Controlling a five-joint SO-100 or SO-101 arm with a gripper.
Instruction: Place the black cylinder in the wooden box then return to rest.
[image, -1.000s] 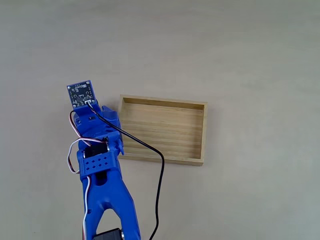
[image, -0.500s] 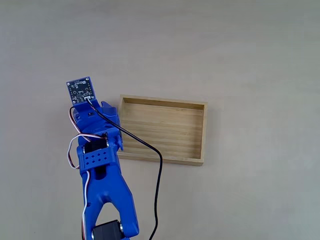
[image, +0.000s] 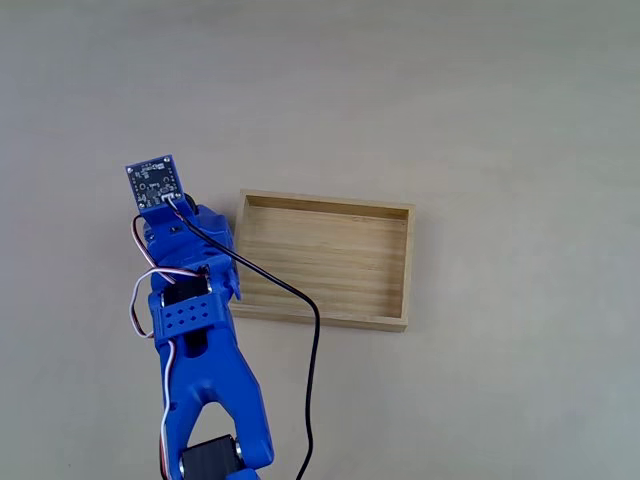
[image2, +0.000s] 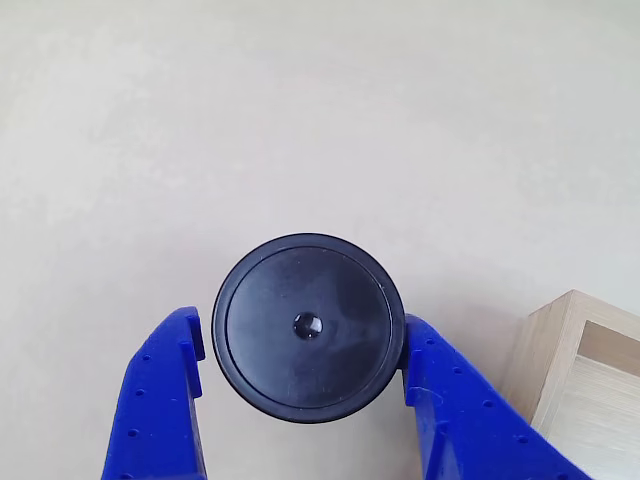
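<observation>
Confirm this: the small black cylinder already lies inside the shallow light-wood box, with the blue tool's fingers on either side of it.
Wrong place. The other view shows the small black cylinder outside the shallow light-wood box, over the bare table, with the blue tool's fingers on either side of it.

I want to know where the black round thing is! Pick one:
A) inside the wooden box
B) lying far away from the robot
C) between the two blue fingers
C. In the other view the black cylinder sits between the blue fingers of the gripper, while the wooden box is off to the right with nothing seen inside.
</observation>
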